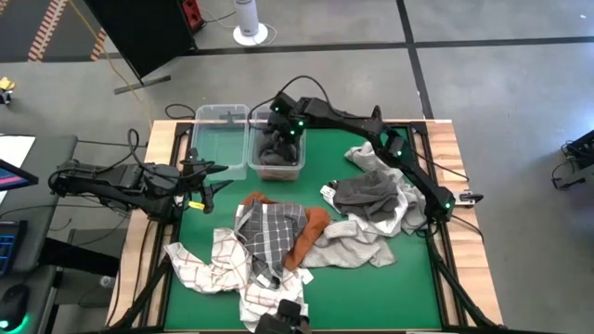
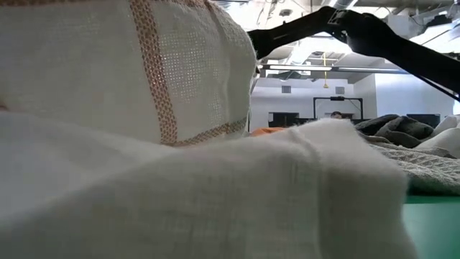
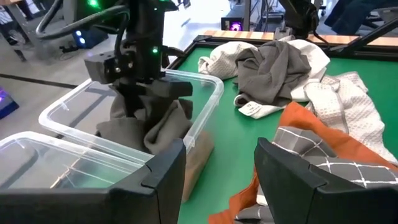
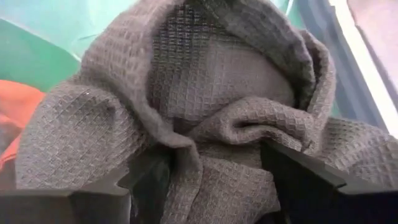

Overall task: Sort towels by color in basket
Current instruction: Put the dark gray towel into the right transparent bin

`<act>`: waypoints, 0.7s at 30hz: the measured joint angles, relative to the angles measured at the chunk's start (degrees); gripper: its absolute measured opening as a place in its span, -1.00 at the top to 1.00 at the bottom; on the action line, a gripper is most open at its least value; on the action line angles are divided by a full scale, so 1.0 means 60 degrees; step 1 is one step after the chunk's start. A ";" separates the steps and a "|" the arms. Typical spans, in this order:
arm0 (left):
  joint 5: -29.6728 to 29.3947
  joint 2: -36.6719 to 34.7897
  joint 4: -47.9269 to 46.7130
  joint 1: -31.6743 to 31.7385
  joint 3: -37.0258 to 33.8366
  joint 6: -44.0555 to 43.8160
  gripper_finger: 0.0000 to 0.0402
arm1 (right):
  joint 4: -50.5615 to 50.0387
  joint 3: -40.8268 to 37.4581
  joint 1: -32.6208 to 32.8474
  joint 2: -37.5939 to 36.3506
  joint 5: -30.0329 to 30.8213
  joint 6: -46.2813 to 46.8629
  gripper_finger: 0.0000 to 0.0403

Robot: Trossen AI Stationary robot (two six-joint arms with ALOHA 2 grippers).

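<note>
At the table's near edge lies a white towel with thin red checks (image 1: 209, 264), with the grey grid towel (image 1: 269, 232) and the rust-orange towel (image 1: 311, 237) heaped just beyond it toward the middle. A light grey towel (image 1: 348, 249) and a dark grey towel (image 1: 367, 193) pile up toward the right edge. The left gripper (image 1: 215, 178) hovers at the left edge, fingers spread and empty. At the far edge stand two clear bins; the right gripper (image 1: 278, 139) hangs in the right-hand bin (image 1: 299, 165), fingers spread around a dark grey towel (image 4: 205, 118) bunched inside.
</note>
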 joint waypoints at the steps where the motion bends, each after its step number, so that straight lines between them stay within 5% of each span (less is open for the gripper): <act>1: 0.0002 0.0000 0.0002 0.0000 0.0000 -0.0054 0.10 | 0.0011 0.0002 0.0044 -0.0004 0.0154 -0.0001 -0.42; 9: 0.0129 0.0047 0.0032 -0.0004 0.0000 -0.0229 0.10 | -0.0907 -0.0015 0.0584 -0.0343 0.1731 -0.0364 -0.42; 21: 0.0120 0.0047 0.0750 -0.0004 0.0000 0.0473 0.10 | 0.0245 0.0044 0.0463 -0.0675 0.1902 -0.0394 -0.42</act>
